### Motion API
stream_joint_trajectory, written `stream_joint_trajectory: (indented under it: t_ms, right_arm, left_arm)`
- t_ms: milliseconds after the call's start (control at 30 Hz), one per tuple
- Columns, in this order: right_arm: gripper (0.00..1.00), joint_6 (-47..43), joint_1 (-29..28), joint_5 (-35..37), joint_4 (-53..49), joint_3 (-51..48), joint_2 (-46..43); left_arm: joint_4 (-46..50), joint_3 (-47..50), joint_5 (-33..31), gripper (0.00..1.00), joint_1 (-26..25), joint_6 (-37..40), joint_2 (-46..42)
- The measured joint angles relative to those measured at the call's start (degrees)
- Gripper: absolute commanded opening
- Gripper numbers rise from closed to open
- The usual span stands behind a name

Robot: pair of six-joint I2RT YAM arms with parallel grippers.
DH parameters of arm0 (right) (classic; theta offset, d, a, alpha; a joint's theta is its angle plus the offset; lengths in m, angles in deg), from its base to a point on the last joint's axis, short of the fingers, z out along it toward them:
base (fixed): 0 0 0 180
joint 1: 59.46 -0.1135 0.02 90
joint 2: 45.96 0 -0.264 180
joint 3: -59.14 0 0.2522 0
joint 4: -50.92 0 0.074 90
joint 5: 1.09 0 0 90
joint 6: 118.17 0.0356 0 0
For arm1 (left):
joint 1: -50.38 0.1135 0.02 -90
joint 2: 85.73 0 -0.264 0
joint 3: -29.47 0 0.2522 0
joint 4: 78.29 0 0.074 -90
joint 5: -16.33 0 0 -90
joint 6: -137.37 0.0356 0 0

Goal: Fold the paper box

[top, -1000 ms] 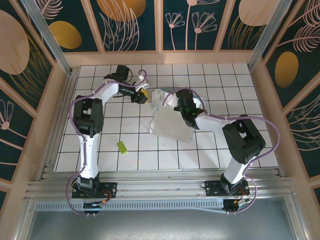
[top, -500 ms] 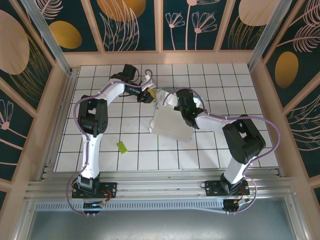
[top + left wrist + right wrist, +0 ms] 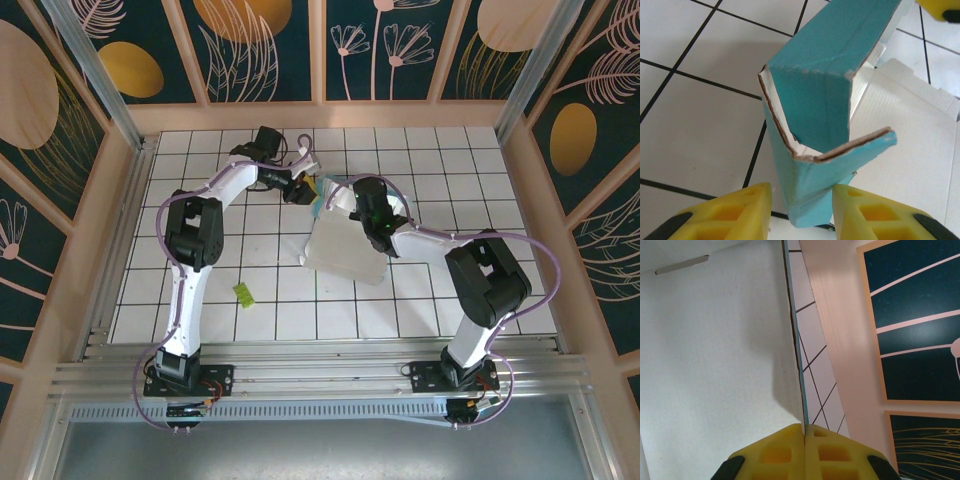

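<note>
The paper box [image 3: 340, 248] lies opened out at mid-table, its white inside facing up. A teal flap [image 3: 812, 100] stands up at its far left corner. My left gripper [image 3: 308, 188] is at that flap and is open. In the left wrist view the flap's lower end sits in my left gripper [image 3: 802, 200]; the right finger [image 3: 865, 212] touches it and the left finger [image 3: 745, 212] stays apart. My right gripper [image 3: 358, 203] holds the box's far edge. In the right wrist view my right gripper [image 3: 804, 431] is shut on the thin card wall [image 3: 795, 340], beside the white panel [image 3: 715, 365].
A tiny yellow-green scrap [image 3: 243, 292] lies on the tiled floor left of the box, nearer the arm bases. Wooden walls [image 3: 320, 115] ring the white tiles. Another yellow fingertip [image 3: 940, 7] shows at the left wrist view's top right corner.
My left gripper has moved right across the tiles to the box's raised teal flap. The right arm and the rest of the box have stayed put, but the flap has been pushed right.
</note>
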Motion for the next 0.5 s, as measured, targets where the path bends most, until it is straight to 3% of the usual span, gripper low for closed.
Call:
stream_joint_trajectory:
  t_ms: [500]
  right_arm:
    - [0.02, 0.02, 0.00, 2.03, 0.02, 0.24, 0.00]
  left_arm:
    - [-12.46, 2.27, -1.86, 0.36, -0.83, -18.45, 0.31]
